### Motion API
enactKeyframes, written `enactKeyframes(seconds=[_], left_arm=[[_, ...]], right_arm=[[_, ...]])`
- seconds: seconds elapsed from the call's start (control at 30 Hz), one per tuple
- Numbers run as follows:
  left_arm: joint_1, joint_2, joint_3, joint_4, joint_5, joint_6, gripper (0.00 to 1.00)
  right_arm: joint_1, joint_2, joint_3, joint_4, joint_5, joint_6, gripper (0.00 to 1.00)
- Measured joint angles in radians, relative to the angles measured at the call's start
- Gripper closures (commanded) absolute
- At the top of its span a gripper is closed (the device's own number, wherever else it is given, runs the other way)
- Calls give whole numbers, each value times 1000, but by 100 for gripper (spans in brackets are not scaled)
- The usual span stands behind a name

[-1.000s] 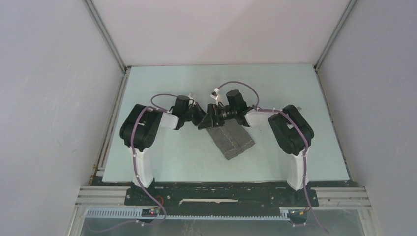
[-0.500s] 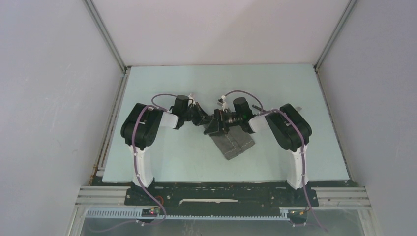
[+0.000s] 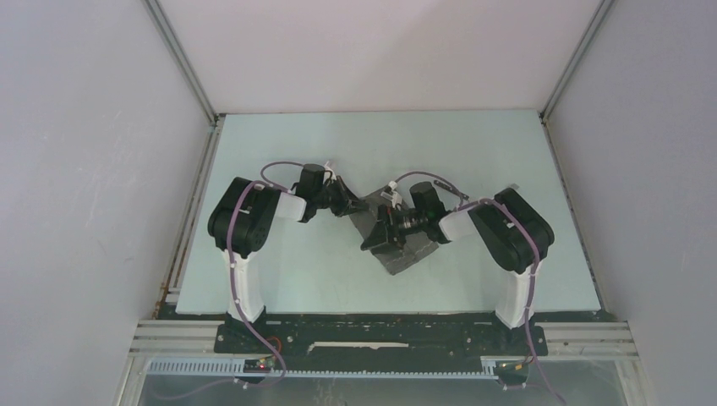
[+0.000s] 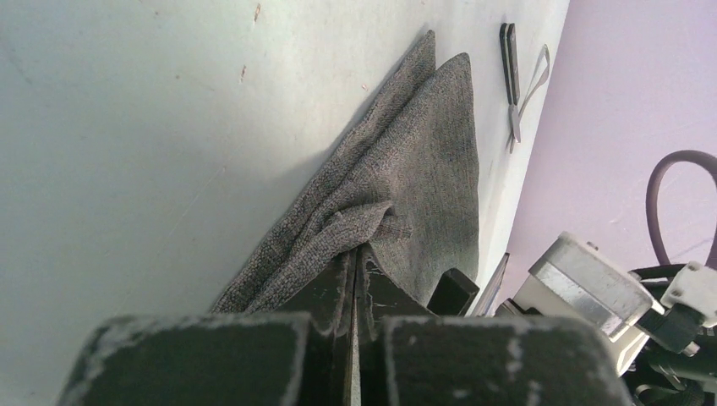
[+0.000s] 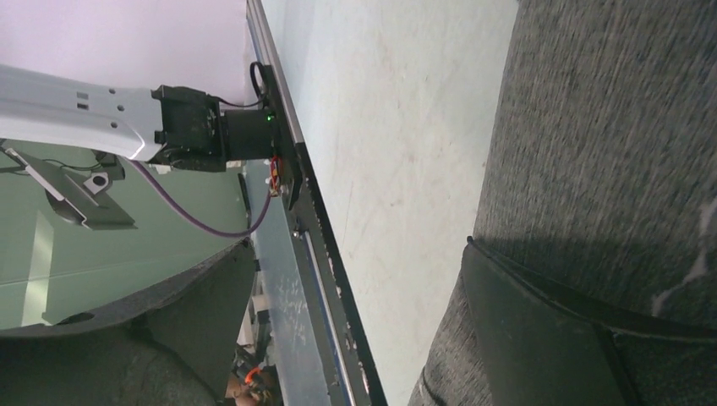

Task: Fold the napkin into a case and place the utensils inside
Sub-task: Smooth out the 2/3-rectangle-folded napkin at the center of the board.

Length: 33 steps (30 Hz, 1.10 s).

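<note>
Grey woven cloth napkin [image 3: 410,256], folded narrow, at the centre of the table [image 3: 279,152]; left gripper [image 4: 355,254] clamped shut on its eleven-o'clock corner, bunching the layers; right gripper [image 3: 374,239] low over it, jaws spread wide, holding nothing; slim utensils [image 4: 508,59], one dark-handled, one silvery, well apart toward two o'clock; we judge that pulling the pinched corner could drag the folds open, or the right finger snag cloth.
</note>
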Motion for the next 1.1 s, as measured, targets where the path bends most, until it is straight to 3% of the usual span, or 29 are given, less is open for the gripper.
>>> enactKeyframes(seconds=[0.6, 1.1], left_arm=[[0, 1, 0, 1, 1, 0, 100], [3, 6, 8, -5, 11, 0, 99]], right_arm=[[22, -156, -200, 29, -19, -11, 1], [17, -153, -209, 26, -5, 0, 0]])
